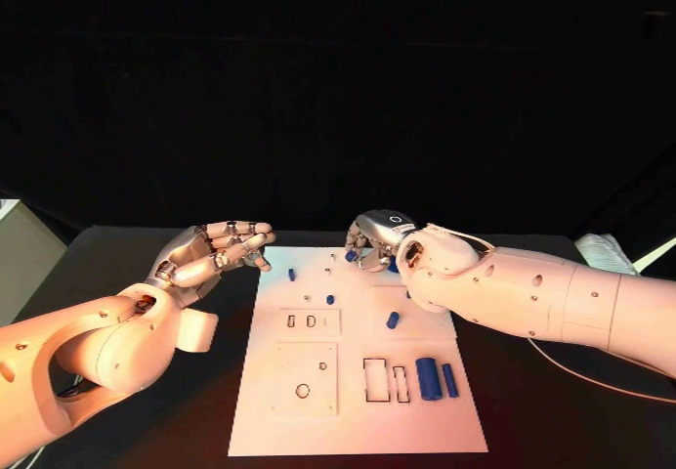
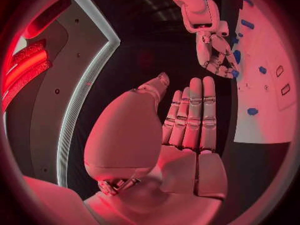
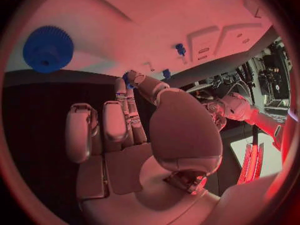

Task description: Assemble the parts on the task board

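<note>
- We take the task board as our landmark: a white plate lying flat on the black table.
- We find the right hand over the board's far edge, pinching a small blue part between thumb and fingertips.
- We find the left hand raised just off the board's far left corner, fingers loosely apart, holding nothing.
- We note two blue cylinders lying on the board's near right area, and a blue gear on the board.

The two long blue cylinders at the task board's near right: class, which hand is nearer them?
Right. The right hand hangs over the board's far edge, beyond the blue cylinders; the left hand hovers off the board's far left side.
</note>
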### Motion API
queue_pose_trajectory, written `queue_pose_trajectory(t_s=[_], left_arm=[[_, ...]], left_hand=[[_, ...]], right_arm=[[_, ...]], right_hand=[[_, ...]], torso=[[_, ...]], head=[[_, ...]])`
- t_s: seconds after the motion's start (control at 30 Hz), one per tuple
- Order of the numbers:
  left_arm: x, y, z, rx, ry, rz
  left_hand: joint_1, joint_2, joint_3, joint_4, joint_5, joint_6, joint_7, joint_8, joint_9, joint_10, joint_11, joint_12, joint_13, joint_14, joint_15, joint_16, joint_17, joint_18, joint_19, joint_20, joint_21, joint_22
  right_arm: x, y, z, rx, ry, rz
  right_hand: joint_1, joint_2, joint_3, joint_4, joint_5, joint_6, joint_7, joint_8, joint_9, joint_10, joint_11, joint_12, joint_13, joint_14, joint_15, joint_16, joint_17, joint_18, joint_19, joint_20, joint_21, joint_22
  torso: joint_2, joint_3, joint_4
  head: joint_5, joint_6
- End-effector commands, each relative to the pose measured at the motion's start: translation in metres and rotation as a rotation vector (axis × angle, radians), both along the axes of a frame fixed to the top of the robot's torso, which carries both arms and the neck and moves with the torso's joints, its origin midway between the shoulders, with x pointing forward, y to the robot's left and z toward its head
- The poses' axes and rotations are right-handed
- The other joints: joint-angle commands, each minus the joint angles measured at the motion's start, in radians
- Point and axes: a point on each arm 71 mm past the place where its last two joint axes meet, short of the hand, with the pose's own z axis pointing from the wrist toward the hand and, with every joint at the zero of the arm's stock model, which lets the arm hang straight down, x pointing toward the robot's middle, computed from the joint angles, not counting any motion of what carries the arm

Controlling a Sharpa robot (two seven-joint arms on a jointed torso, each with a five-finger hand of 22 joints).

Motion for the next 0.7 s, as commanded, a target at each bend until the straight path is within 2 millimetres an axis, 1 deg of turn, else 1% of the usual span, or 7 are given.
queue_pose_trajectory(t_s=[0.03, 0.1, 0.2, 0.27, 0.37, 0.57, 0.7], left_arm=[[-0.001, -0.003, 0.002, -0.008, -0.009, -0.026], [-0.001, -0.004, 0.002, -0.009, -0.009, -0.027], [-0.001, -0.005, 0.002, -0.009, -0.009, -0.030], [-0.001, -0.006, 0.002, -0.009, -0.009, -0.031], [-0.001, -0.006, 0.003, -0.009, -0.009, -0.032], [-0.001, -0.007, 0.003, -0.009, -0.010, -0.035], [-0.001, -0.007, 0.003, -0.009, -0.010, -0.036]], left_hand=[[-0.004, -0.001, 0.002, 0.001, 0.002, 0.005, 0.000, -0.007, 0.001, 0.003, 0.000, -0.007, 0.002, -0.004, 0.000, 0.005, 0.001, 0.001, -0.009, 0.000, 0.004, 0.001], [-0.004, -0.001, 0.002, 0.001, 0.002, 0.005, 0.000, -0.007, 0.001, 0.003, 0.000, -0.007, 0.002, -0.004, 0.000, 0.005, 0.001, 0.001, -0.009, 0.000, 0.004, 0.001], [-0.004, -0.001, 0.002, 0.001, 0.002, 0.005, 0.000, -0.007, 0.001, 0.003, 0.000, -0.007, 0.002, -0.004, 0.000, 0.005, 0.001, 0.001, -0.009, 0.000, 0.004, 0.001], [-0.004, -0.001, 0.002, 0.001, 0.002, 0.005, 0.000, -0.007, 0.001, 0.003, 0.000, -0.007, 0.002, -0.004, 0.000, 0.005, 0.001, 0.001, -0.009, 0.000, 0.004, 0.001], [-0.004, -0.001, 0.002, 0.001, 0.002, 0.005, 0.000, -0.007, 0.001, 0.003, 0.000, -0.007, 0.002, -0.004, 0.000, 0.005, 0.001, 0.001, -0.009, 0.000, 0.004, 0.001], [-0.004, -0.001, 0.002, 0.001, 0.002, 0.005, 0.000, -0.007, 0.001, 0.003, 0.000, -0.007, 0.002, -0.004, 0.000, 0.005, 0.001, 0.001, -0.009, 0.000, 0.004, 0.001], [-0.004, -0.001, 0.002, 0.001, 0.002, 0.005, 0.000, -0.007, 0.001, 0.003, 0.000, -0.007, 0.002, -0.004, 0.000, 0.005, 0.001, 0.001, -0.009, 0.000, 0.004, 0.001]], right_arm=[[0.003, 0.003, 0.003, 0.005, -0.027, -0.021], [0.005, 0.006, 0.003, 0.005, -0.029, -0.021], [0.007, 0.009, 0.003, 0.004, -0.028, -0.021], [0.008, 0.011, 0.003, 0.003, -0.027, -0.020], [0.009, 0.014, 0.002, -0.001, -0.023, -0.019], [0.011, 0.019, 0.001, -0.005, -0.017, -0.017], [0.011, 0.021, 0.001, -0.006, -0.015, -0.015]], right_hand=[[0.003, 0.005, 0.001, 0.004, 0.005, 0.005, 0.002, 0.003, 0.025, 0.003, 0.002, 0.002, 0.000, 0.024, -0.007, 0.008, 0.002, -0.018, 0.007, 0.001, 0.007, 0.001], [0.003, 0.005, 0.001, 0.004, 0.005, 0.005, 0.002, 0.003, 0.025, 0.003, 0.002, 0.002, 0.000, 0.024, -0.007, 0.008, 0.002, -0.018, 0.007, 0.001, 0.007, 0.001], [0.003, 0.004, 0.001, 0.004, 0.006, 0.003, 0.003, 0.003, 0.027, 0.002, 0.003, 0.001, 0.000, 0.024, -0.006, 0.009, 0.003, -0.018, 0.007, 0.001, 0.007, 0.002], [0.003, 0.004, 0.001, 0.004, 0.006, 0.003, 0.003, 0.003, 0.027, 0.002, 0.003, 0.001, 0.000, 0.024, -0.006, 0.009, 0.003, -0.018, 0.007, 0.001, 0.007, 0.002], [0.002, 0.004, 0.001, 0.005, 0.005, 0.001, 0.004, 0.004, 0.028, 0.001, 0.003, 0.000, 0.000, 0.024, -0.006, 0.009, 0.003, -0.019, 0.008, 0.001, 0.008, 0.003], [0.000, 0.003, 0.001, 0.007, 0.004, -0.001, 0.005, 0.004, 0.029, 0.000, 0.004, -0.002, 0.001, 0.024, -0.005, 0.010, 0.004, -0.018, 0.007, 0.001, 0.008, 0.003], [0.000, 0.003, 0.001, 0.007, 0.004, -0.001, 0.005, 0.004, 0.029, 0.000, 0.004, -0.002, 0.001, 0.024, -0.005, 0.010, 0.004, -0.018, 0.007, 0.001, 0.008, 0.003]], torso=[[0.002, 0.0003, -0.0010], [0.002, 0.0000, -0.0008], [0.003, 0.0012, -0.0009], [0.004, 0.0007, -0.0002], [0.003, 0.0014, -0.0017], [0.004, 0.0010, 0.0004], [0.004, 0.0015, -0.0003]], head=[[0.002, 0.000], [0.003, 0.000], [0.003, -0.001], [0.004, -0.001], [0.005, -0.002], [0.008, -0.004], [0.010, -0.006]])
